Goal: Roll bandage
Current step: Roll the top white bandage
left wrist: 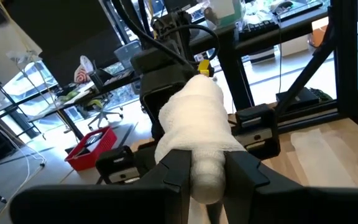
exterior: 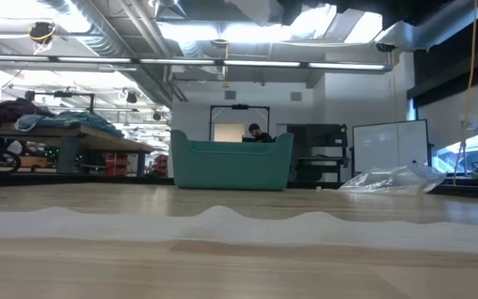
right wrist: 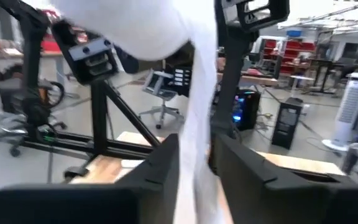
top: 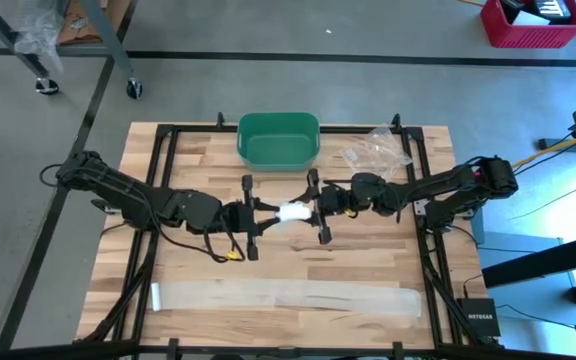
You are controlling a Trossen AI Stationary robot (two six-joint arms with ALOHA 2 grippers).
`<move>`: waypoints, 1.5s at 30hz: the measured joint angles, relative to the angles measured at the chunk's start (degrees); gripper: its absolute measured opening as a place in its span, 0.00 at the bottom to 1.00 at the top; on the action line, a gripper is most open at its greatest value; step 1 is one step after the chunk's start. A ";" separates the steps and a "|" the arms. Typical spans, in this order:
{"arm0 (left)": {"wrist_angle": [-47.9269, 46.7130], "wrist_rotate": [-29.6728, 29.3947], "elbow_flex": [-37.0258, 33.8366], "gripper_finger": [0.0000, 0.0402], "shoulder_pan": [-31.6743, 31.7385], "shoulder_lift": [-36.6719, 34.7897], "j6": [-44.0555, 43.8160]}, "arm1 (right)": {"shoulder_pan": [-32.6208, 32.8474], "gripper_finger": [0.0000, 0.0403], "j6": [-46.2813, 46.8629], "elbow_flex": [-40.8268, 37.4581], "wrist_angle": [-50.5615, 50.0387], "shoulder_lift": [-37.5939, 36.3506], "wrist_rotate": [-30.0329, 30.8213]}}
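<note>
In front of the green bin [top: 279,139], above the counter [top: 368,265], the left gripper [top: 259,216] pinches the bandage roll [top: 293,213]. The right gripper [top: 318,213] nips its loose tail; keeping that tail taut should make the winding tight.

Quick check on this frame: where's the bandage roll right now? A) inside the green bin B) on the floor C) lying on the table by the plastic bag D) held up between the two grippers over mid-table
D: the high view shows the white bandage roll between the left gripper and the right gripper, in front of the green bin; the left wrist view shows the left fingers clamped on its end.
</note>
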 joint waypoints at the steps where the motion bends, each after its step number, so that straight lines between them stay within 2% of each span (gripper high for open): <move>1: 0.10 0.03 0.00 0.13 0.00 0.00 -0.09 | 0.00 0.22 -0.76 0.00 -0.42 -0.04 0.54; 5: -0.04 0.07 0.00 0.13 0.00 0.00 -0.36 | 0.00 0.03 -3.34 0.03 -1.92 -0.06 0.97; 11: -1.39 -0.04 0.39 0.13 -1.60 -0.64 -2.06 | 0.00 0.02 -5.39 0.02 -9.32 -4.14 2.54; 16: -11.21 -0.12 3.81 0.13 -3.28 -2.15 -8.19 | 0.00 0.03 -7.80 0.04 -18.89 -9.04 5.85; 21: -8.77 -0.27 4.04 0.13 -2.69 -1.80 -6.44 | 0.03 0.01 -7.00 0.04 -19.24 -8.84 3.30; 29: -7.21 -0.57 4.03 0.13 0.14 1.00 -4.56 | 0.04 0.10 1.12 0.04 -17.08 -5.58 2.50; 39: -6.94 -0.57 4.04 0.13 0.02 1.05 -4.38 | -0.02 0.35 -0.05 0.04 -17.77 -5.44 2.50; 42: -6.56 -0.57 4.04 0.13 0.02 1.05 -4.36 | -0.01 0.37 -2.45 -0.21 -16.52 -4.84 2.50; 45: -6.36 -0.59 4.02 0.13 0.04 1.05 -4.38 | 0.00 0.33 -3.55 -0.24 -15.27 -3.70 2.50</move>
